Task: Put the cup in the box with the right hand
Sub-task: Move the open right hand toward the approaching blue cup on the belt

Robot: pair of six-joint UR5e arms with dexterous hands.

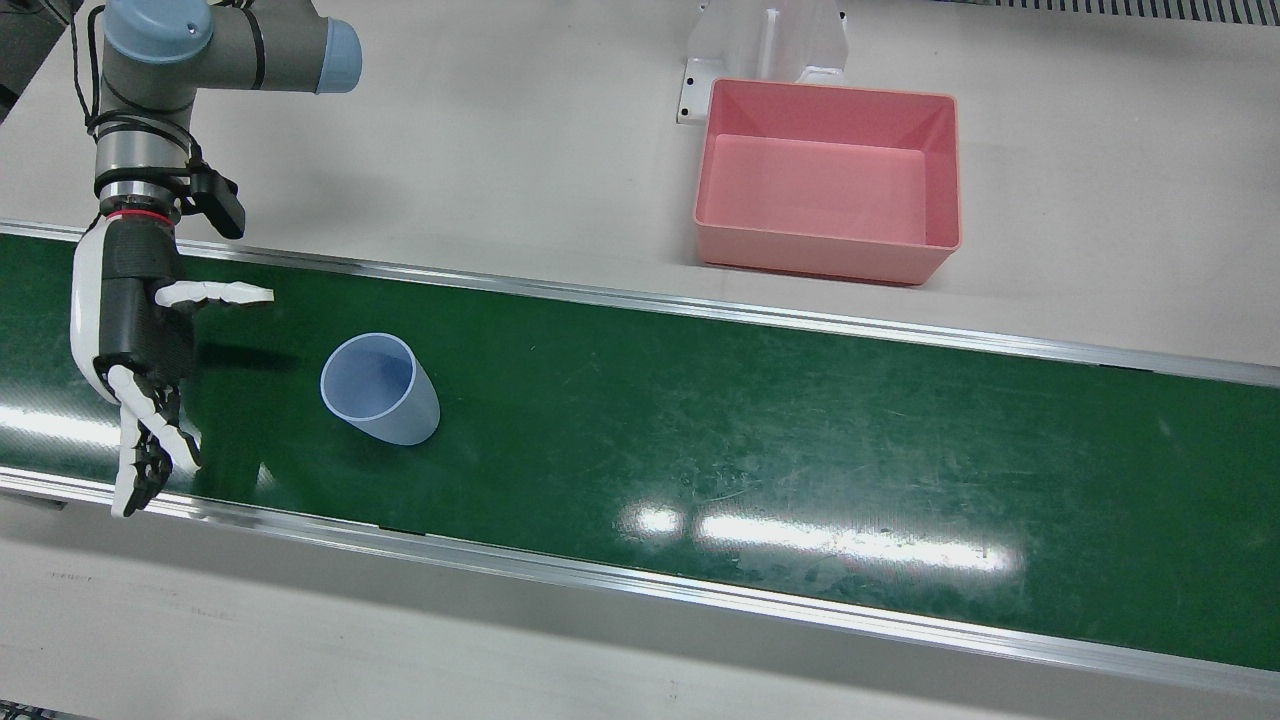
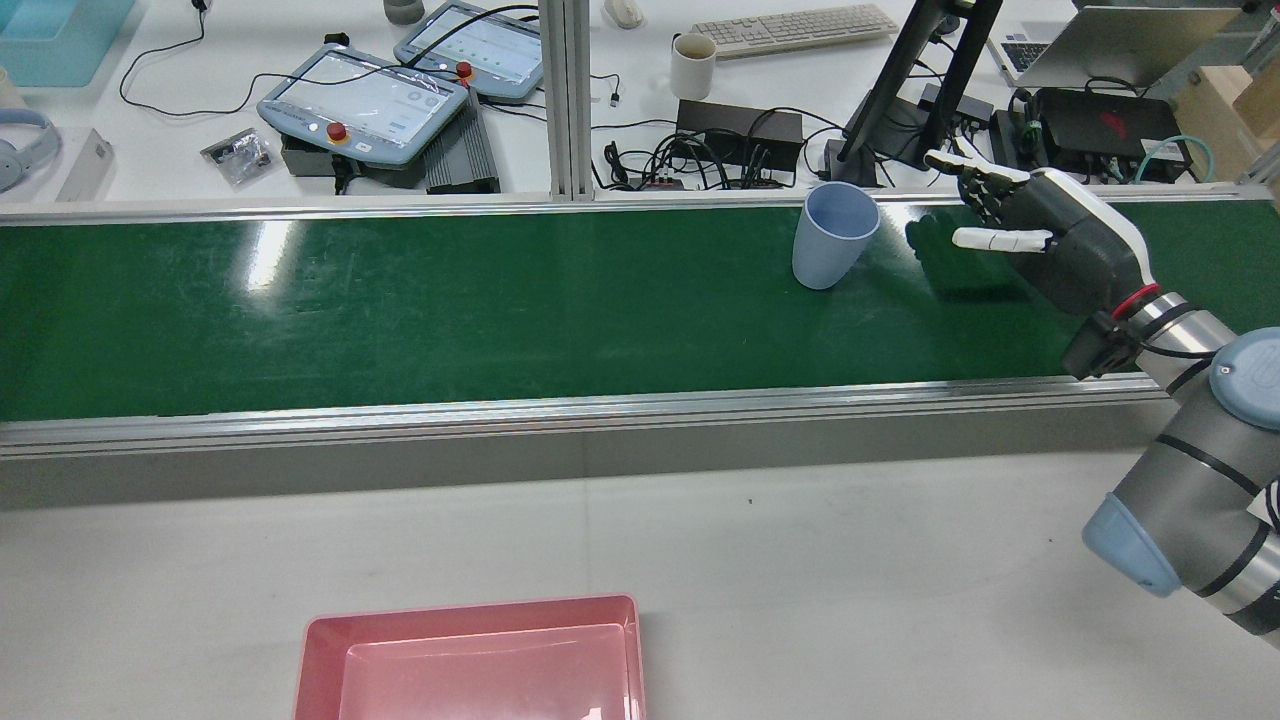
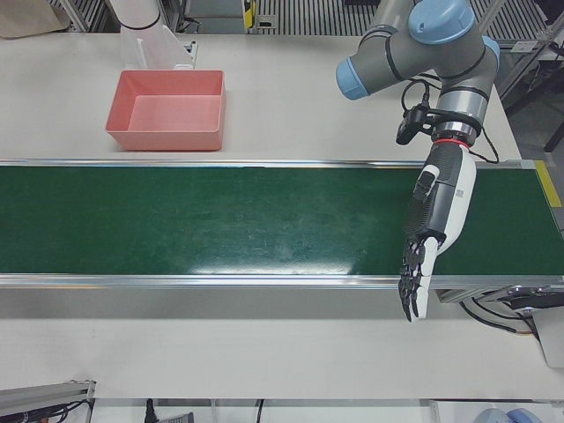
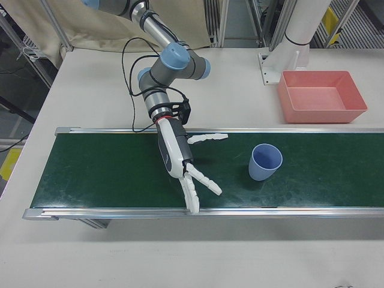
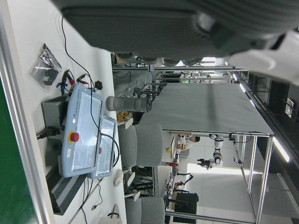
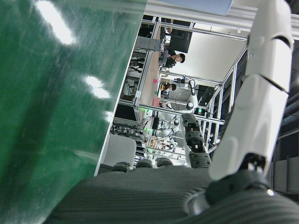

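A pale blue cup (image 1: 380, 388) stands upright, mouth up, on the green conveyor belt (image 1: 760, 430); it also shows as cup (image 2: 833, 236) and cup (image 4: 264, 162). My right hand (image 1: 135, 340) hovers over the belt beside the cup, a clear gap away, open with fingers spread and nothing in it. The same right hand (image 2: 1050, 235) and right hand (image 4: 180, 159) reach toward the cup. The pink box (image 1: 828, 180) sits empty on the white table behind the belt. My left hand (image 3: 439, 211) hangs open over the belt's far end, away from the cup.
A white pedestal (image 1: 765, 45) stands right behind the box. Metal rails (image 1: 640, 300) border the belt. Beyond the belt lie teach pendants (image 2: 365, 100), cables and a monitor stand (image 2: 905, 80). People sit far off in the right hand view.
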